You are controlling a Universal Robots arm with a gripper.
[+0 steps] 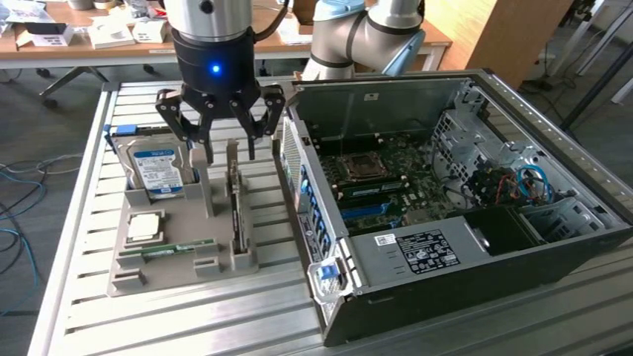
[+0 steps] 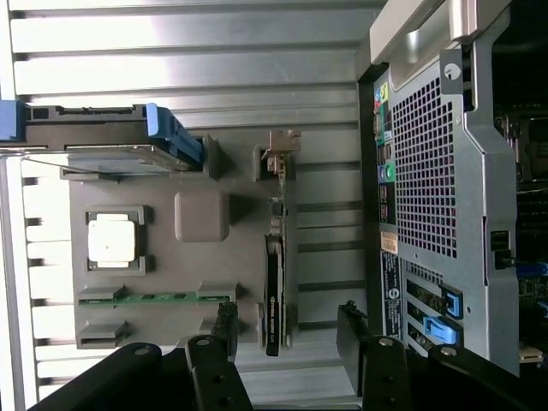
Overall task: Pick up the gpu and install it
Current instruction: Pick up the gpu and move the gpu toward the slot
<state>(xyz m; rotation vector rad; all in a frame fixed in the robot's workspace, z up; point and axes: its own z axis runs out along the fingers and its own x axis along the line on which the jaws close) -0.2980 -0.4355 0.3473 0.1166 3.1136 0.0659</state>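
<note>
The gpu (image 1: 236,211) stands on edge in a slot of the grey parts tray (image 1: 183,278), a thin dark card with a metal bracket at its far end. My gripper (image 1: 227,147) hangs open above the card, away from that end, holding nothing. In the wrist view the gpu (image 2: 272,295) runs edge-on between my two fingers, closer to one finger (image 2: 224,330) than to the other. My gripper (image 2: 287,332) does not touch it. The open computer case (image 1: 455,185) lies beside the tray on the exterior view's right, with its motherboard (image 1: 381,178) exposed.
In the tray are a silver hard drive with a blue label (image 1: 158,169), a square CPU (image 1: 145,226) and a green RAM stick (image 1: 168,248). The case's rear panel (image 2: 437,171) stands close beside the gpu slot. All rest on a slatted metal table (image 1: 198,326).
</note>
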